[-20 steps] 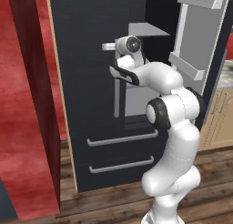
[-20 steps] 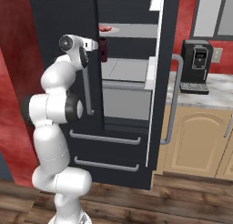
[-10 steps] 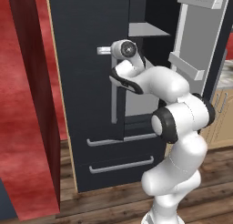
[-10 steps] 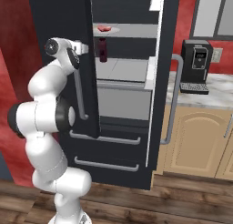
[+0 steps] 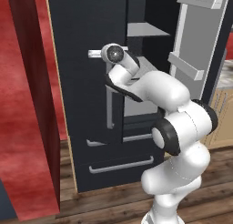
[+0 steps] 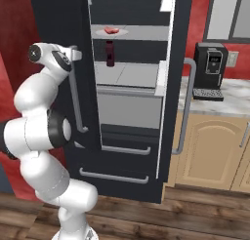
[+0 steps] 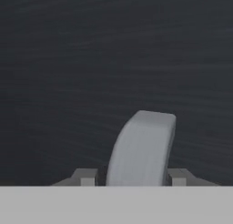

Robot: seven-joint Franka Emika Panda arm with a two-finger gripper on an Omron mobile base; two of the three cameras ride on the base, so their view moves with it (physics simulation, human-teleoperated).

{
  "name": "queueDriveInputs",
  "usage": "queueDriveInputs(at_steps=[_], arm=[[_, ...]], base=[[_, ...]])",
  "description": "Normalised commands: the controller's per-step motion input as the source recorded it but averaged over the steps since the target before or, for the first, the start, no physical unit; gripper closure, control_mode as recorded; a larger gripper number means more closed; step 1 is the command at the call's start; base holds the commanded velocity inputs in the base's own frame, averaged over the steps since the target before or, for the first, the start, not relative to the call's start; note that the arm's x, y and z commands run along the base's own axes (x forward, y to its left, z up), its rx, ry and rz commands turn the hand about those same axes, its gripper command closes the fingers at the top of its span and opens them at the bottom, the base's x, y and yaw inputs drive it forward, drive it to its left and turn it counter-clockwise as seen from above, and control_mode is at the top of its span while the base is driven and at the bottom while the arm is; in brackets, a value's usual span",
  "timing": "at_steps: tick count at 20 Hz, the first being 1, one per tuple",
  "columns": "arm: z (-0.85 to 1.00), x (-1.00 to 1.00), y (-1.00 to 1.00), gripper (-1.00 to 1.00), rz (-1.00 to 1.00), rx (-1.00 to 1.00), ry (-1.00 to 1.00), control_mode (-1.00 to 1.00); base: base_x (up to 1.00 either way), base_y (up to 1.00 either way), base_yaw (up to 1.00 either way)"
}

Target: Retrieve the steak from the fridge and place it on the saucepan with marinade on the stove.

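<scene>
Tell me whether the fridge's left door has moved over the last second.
Yes. The left door has swung further open, away from the shelves, widening the gap.

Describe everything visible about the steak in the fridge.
The steak is a small, flattish, pink-red lump, lying flat on a pale round plate on the upper light grey shelf of the open fridge. It sits above a dark red upright bottle on the shelf below. Nothing but the plate touches it. At this size no marbling or texture can be made out.
</scene>
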Motion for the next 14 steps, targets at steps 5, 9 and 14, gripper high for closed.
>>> queueDriveInputs(at_steps=[5,9,14], arm=[[0.00,-0.38,0.55,1.00,-0.05,0.00,0.03,-1.00],[0.00,-0.29,0.53,1.00,-0.05,0.00,0.01,-1.00],[0.00,-0.21,0.44,1.00,-0.03,0.00,0.01,-1.00]], base=[[0.00,0.00,0.00],[0.00,0.00,0.00],[0.00,0.00,0.00]])
